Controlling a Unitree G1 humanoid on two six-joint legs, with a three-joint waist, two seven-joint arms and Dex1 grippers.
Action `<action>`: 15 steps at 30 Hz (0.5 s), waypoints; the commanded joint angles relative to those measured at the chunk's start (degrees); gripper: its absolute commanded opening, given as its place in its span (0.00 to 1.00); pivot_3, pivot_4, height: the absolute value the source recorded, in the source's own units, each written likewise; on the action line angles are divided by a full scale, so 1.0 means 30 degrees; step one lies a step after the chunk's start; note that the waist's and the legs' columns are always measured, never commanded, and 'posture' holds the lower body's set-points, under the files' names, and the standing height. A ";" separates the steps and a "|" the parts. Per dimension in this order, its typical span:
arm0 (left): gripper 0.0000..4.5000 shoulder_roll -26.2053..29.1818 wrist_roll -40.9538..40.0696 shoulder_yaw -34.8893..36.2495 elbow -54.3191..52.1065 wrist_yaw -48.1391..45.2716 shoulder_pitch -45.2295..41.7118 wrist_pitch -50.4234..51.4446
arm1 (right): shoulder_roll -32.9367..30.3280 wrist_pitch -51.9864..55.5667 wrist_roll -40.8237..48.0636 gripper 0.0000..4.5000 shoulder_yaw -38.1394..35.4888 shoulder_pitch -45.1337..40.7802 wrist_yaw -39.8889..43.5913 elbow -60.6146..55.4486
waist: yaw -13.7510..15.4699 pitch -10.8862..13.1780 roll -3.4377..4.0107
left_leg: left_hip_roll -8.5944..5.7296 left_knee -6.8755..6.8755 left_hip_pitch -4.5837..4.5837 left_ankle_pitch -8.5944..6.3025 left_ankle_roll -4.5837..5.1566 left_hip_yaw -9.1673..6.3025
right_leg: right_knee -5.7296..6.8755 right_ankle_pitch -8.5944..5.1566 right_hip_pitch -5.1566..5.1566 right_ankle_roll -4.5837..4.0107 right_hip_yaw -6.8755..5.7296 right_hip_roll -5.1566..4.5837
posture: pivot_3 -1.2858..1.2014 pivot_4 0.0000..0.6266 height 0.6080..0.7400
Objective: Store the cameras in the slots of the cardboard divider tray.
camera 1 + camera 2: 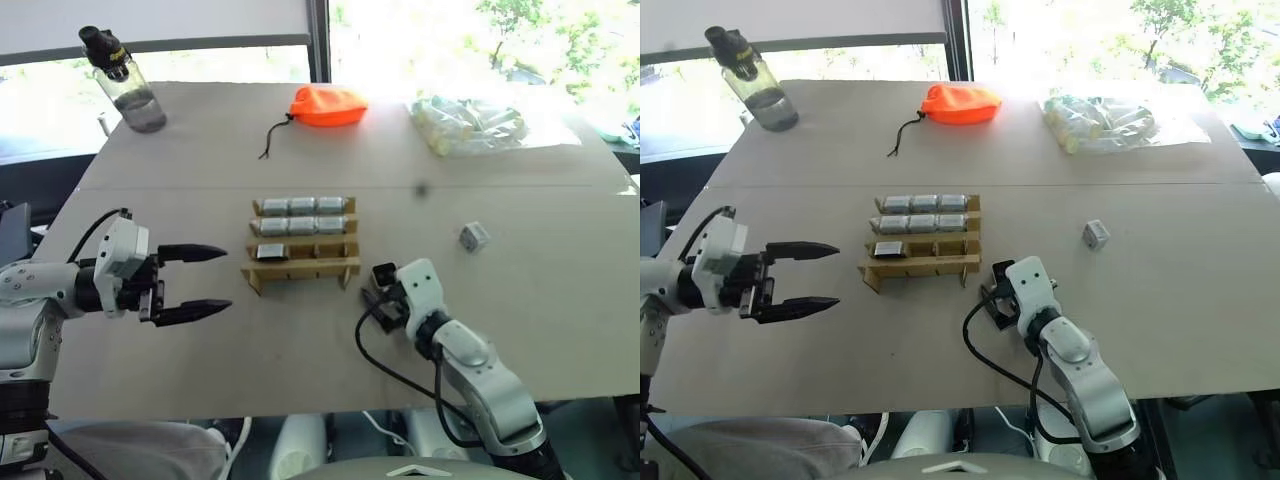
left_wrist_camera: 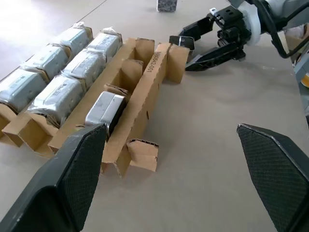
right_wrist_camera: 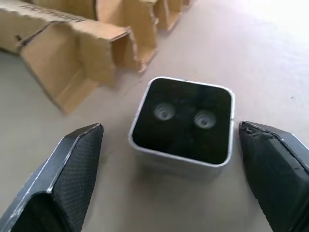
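One piece of printing can be read — a black number stamped along the top edge of a long strip of the cardboard divider tray point(image 2: 155, 72), seen in the left wrist view. Only its end is made out with fair certainty, "-001"; the digits before the dash are too small and skewed to be read surely. In the right wrist view the same line of dark print is seen on the same edge of the tray, but it is blurred and cannot be read. No other text, brand or sign is legible.
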 commanded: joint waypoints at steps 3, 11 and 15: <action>1.00 0.0019 -0.0442 0.0825 -0.0750 0.0253 0.0257 -0.0105 | 0.0094 -0.0724 0.0106 0.81 -0.0356 -0.0088 -0.0192 -0.0281 | -0.0004 -0.0001 -0.0001 | -0.0003 0.0000 -0.0003 0.0000 0.0000 0.0002 | -0.0001 0.0001 -0.0001 0.0000 -0.0001 -0.0001 | 0.52 0.24 1.00; 1.00 -0.0008 -0.0496 0.1039 -0.0911 0.0210 0.0488 -0.0153 | -0.0740 -0.1001 0.0059 0.42 -0.0576 -0.0225 0.0220 -0.0565 | 0.0001 0.0000 0.0000 | -0.0002 0.0000 0.0003 0.0000 0.0000 0.0004 | 0.0002 0.0001 0.0000 0.0000 0.0000 0.0002 | 0.52 0.24 1.00; 1.00 -0.0083 -0.0637 0.0958 -0.1165 0.0064 0.0391 -0.0164 | -0.1358 -0.0991 0.0044 0.42 -0.0763 -0.0198 0.0573 -0.0863 | -0.0002 0.0000 -0.0001 | -0.0003 -0.0001 0.0003 0.0000 0.0000 0.0001 | 0.0002 0.0001 0.0000 0.0000 -0.0002 0.0003 | 0.52 0.24 1.00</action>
